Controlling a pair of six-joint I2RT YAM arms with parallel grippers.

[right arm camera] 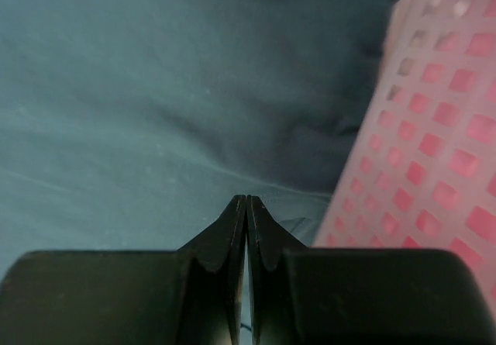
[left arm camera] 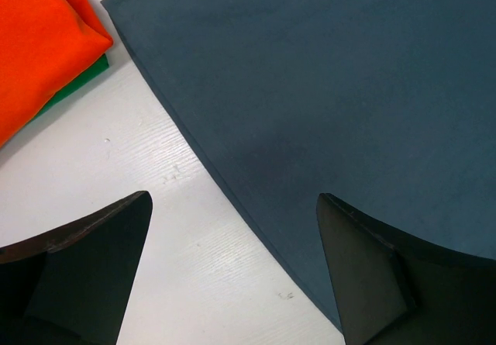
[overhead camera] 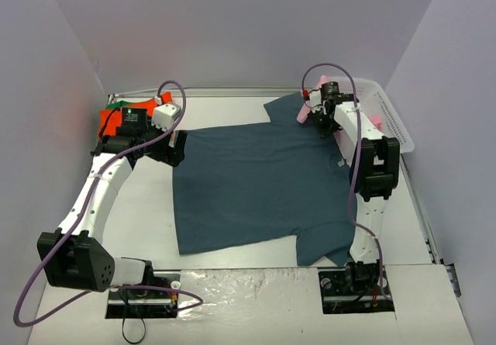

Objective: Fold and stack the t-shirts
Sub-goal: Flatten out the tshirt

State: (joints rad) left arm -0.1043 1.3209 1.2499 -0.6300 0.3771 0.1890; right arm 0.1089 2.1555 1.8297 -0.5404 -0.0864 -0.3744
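Note:
A dark slate-blue t-shirt (overhead camera: 256,186) lies spread flat in the middle of the table. My left gripper (overhead camera: 177,147) is open at the shirt's upper left edge. In the left wrist view it (left arm camera: 232,198) straddles the hem of the blue shirt (left arm camera: 333,89), with one finger over bare table and the other over cloth. My right gripper (overhead camera: 319,122) is shut, low over the shirt's top right part beside the basket. In the right wrist view its tips (right arm camera: 246,198) meet over the blue cloth (right arm camera: 139,112), and I see no cloth between them.
A folded orange-red shirt (overhead camera: 116,119) (left arm camera: 39,43) lies on a green one (left arm camera: 85,81) at the back left. A white lattice basket (overhead camera: 391,116) (right arm camera: 434,128) stands at the right, and pink cloth (right arm camera: 465,163) shows through its holes. Grey walls enclose the table.

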